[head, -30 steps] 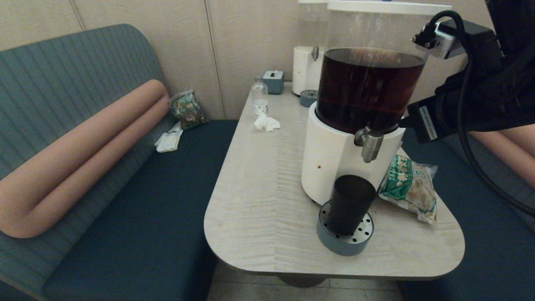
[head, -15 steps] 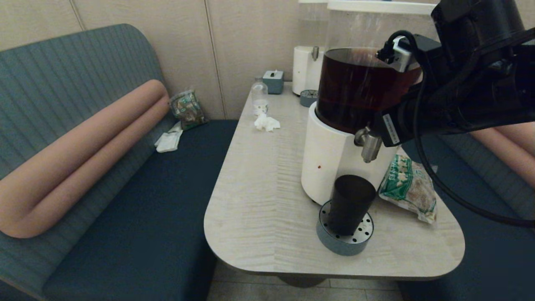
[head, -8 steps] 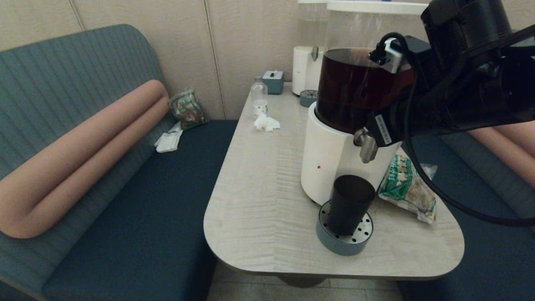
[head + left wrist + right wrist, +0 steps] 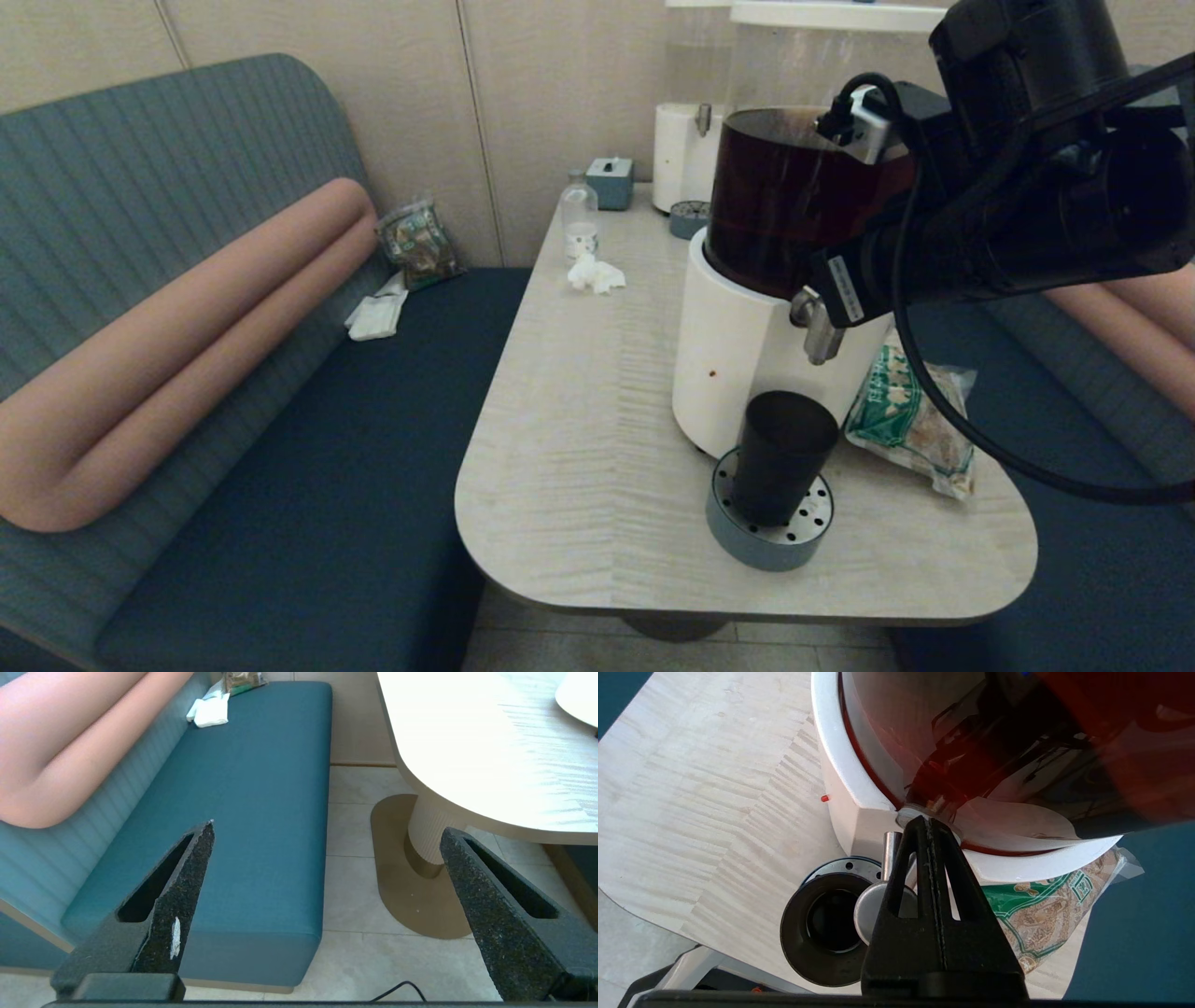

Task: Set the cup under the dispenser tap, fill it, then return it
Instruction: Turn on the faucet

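The near-black cup (image 4: pixel 784 455) stands upright on a round perforated drip tray (image 4: pixel 767 543), just below the steel dispenser tap (image 4: pixel 820 338) of the white-based dispenser (image 4: pixel 738 364) with dark drink. No stream shows between nozzle and cup. My right arm (image 4: pixel 1027 215) reaches in from the right at tap height. In the right wrist view my right gripper (image 4: pixel 928 821) is shut with nothing between its fingers. Its tips lie at the tap's root against the tank, above the tap's steel cap (image 4: pixel 867 912) and the cup (image 4: pixel 803 947). My left gripper (image 4: pixel 327 828) hangs open over the floor beside the bench.
A green snack bag (image 4: pixel 915 420) lies right of the dispenser. At the table's (image 4: pixel 579 448) far end are a second pale dispenser (image 4: pixel 686 149), a small clear bottle (image 4: pixel 580 219), a crumpled tissue (image 4: pixel 596 273) and a grey box (image 4: pixel 611 182). A blue bench (image 4: pixel 308 448) runs along the left.
My right arm has swung leftward from beside the tank, and its shut gripper now sits over the tap. The cup and drip tray have not moved.
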`<state>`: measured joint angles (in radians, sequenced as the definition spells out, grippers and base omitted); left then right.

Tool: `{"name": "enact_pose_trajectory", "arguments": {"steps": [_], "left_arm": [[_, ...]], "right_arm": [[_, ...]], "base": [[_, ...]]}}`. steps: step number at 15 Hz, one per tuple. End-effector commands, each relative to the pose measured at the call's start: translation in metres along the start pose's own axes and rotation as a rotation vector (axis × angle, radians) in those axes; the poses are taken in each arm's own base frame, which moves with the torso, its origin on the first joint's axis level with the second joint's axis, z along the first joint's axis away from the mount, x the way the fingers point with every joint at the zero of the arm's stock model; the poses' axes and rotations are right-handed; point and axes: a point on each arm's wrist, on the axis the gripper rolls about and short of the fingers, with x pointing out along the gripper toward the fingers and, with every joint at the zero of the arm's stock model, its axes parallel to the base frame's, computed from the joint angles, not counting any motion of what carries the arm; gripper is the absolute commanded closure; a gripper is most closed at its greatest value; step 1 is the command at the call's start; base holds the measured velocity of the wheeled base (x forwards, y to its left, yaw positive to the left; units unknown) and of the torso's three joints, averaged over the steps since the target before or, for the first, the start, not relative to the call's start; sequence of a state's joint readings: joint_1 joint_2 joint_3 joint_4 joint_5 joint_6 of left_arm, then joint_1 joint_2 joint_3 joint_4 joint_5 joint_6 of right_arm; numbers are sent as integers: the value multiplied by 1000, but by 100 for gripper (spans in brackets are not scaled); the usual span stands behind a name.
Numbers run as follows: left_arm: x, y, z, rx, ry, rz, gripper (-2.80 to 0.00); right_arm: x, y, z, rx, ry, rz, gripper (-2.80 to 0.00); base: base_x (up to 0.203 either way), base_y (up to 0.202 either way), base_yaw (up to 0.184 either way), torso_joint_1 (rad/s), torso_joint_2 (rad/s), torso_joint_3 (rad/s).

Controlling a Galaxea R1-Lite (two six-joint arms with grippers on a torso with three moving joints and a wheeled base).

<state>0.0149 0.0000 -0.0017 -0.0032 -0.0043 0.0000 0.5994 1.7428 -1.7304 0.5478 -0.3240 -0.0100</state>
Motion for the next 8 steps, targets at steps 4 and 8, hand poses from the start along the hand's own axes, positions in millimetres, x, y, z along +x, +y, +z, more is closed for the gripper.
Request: {"name": "enact_pose_trajectory", "arguments": {"steps": [4, 8], "left_arm": [[0, 0, 0, 0, 2, 0, -280], [0, 0, 0, 0, 2, 0, -280]], "right_arm": [[-6, 0, -2, 1, -1, 63, 0], [-8, -1, -1, 1, -6, 73, 0]], "base": [[0, 0, 0, 0, 0, 0], [0, 0, 0, 0, 0, 0]]}}
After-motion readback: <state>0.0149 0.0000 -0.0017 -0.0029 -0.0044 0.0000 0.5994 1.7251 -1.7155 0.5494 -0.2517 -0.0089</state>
